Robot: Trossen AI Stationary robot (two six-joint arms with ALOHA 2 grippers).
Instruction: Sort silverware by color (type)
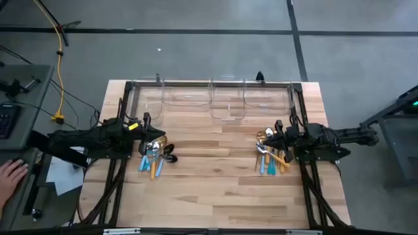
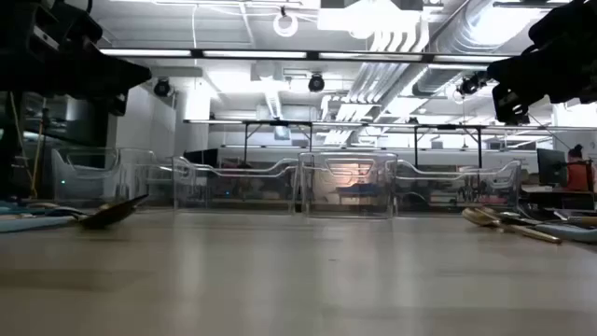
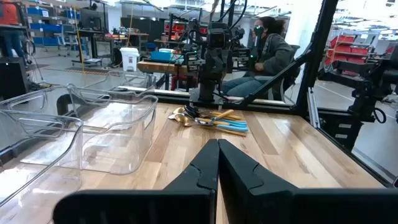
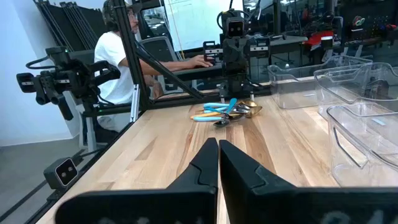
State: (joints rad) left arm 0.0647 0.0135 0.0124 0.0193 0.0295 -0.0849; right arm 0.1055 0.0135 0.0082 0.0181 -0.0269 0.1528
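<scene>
The silverware lies flat on the wooden table in two heaps. The left heap [image 1: 154, 155] has light-blue, orange, gold and black pieces, and it shows far off in the right wrist view [image 4: 227, 111]. The right heap [image 1: 270, 155] of gold, light-blue and orange pieces shows in the left wrist view [image 3: 214, 119]. My left gripper [image 1: 147, 128] [image 3: 217, 155] hangs shut above the far side of the left heap, pointing level across the table. My right gripper [image 1: 277, 130] [image 4: 217, 155] hangs shut above the right heap, pointing level too. Neither holds anything.
Several clear plastic bins [image 1: 227, 103] stand in a row along the table's far edge, also in the low view [image 2: 347, 185]. The bare wood [image 1: 215, 170] between the heaps is free. A person's hand [image 1: 10, 173] rests off the table at the left; people sit beyond both side edges.
</scene>
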